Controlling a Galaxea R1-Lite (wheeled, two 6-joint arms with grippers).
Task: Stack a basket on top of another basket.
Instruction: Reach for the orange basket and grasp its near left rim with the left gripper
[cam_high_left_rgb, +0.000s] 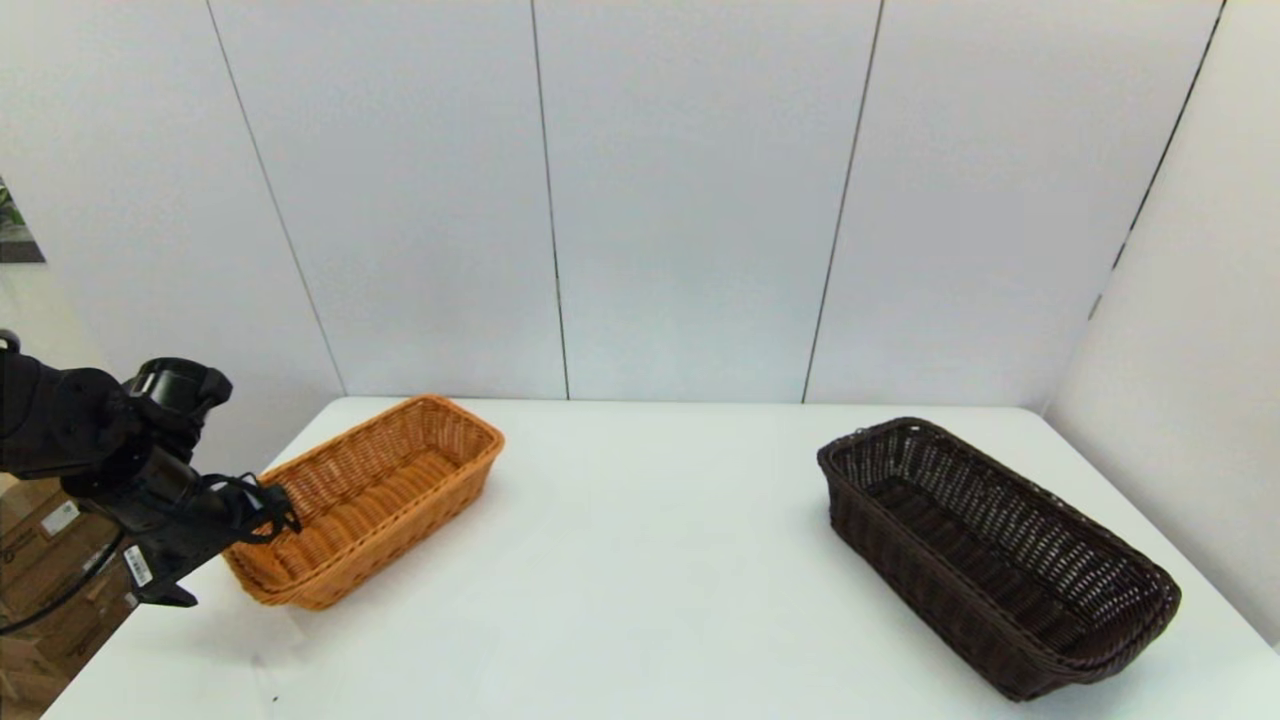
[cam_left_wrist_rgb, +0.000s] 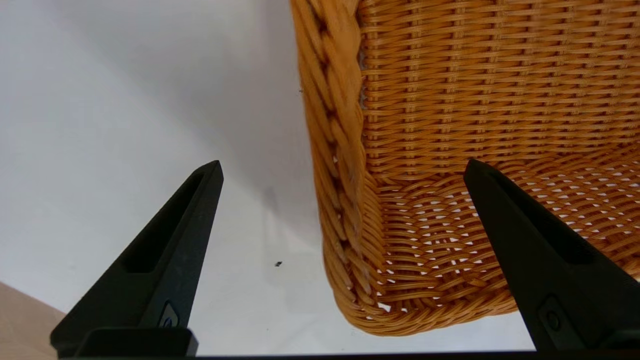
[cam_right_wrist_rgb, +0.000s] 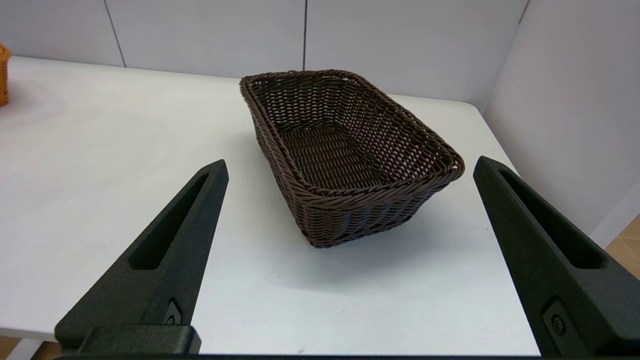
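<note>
Our left pincer (cam_left_wrist_rgb: 342, 170) stands released astride the near corner rim of the orange basket (cam_high_left_rgb: 375, 495) at the worktop's (cam_high_left_rgb: 640, 560) left. The dark basket (cam_high_left_rgb: 990, 550) lies well apart at the right, its long axis running away from our released right pincer (cam_right_wrist_rgb: 350, 167). Both baskets are empty.

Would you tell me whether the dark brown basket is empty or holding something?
Empty. The right wrist view looks straight into the dark brown basket, and only its bare woven floor shows.
</note>
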